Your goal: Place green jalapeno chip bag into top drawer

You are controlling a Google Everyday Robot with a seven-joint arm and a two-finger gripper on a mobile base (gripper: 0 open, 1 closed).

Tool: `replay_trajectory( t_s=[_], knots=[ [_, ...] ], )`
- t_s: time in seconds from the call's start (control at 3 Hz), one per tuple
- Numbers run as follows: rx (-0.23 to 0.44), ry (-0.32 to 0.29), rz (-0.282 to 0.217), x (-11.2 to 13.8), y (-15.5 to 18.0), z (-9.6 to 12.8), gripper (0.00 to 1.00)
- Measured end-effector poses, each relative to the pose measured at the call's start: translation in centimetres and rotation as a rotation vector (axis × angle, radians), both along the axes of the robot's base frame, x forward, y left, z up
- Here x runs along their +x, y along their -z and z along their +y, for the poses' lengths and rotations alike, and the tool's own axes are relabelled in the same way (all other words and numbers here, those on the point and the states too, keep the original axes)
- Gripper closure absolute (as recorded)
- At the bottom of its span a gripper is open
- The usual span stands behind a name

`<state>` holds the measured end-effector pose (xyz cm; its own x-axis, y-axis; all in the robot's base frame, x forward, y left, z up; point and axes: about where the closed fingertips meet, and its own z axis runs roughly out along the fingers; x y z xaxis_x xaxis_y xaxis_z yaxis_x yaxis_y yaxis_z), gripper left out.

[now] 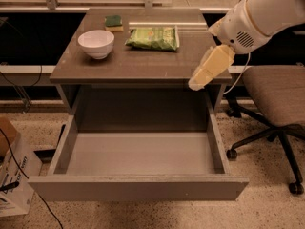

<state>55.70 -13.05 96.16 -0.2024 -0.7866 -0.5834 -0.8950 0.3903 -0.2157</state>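
Where the table ends, gripper hovers.

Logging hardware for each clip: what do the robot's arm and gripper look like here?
The arm is a thick, rounded white casing with a thin tan band and small vent holes near the wrist. The gripper, at the table's front edge, is cream-coloured and tapering. A thin pale cable hangs beside it.
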Motion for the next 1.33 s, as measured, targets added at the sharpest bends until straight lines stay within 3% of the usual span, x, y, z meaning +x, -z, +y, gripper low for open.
replay_trajectory(
  t_s=[0.67,1.0,1.33],
  knots=[
    [0.243,0.132,-0.138,10.6,0.3,1.7,0.00],
    [0.321,0.180,-0.162,16.0,0.7,2.1,0.00],
    [0.333,0.186,-0.169,16.9,0.6,2.1,0.00]
  ],
)
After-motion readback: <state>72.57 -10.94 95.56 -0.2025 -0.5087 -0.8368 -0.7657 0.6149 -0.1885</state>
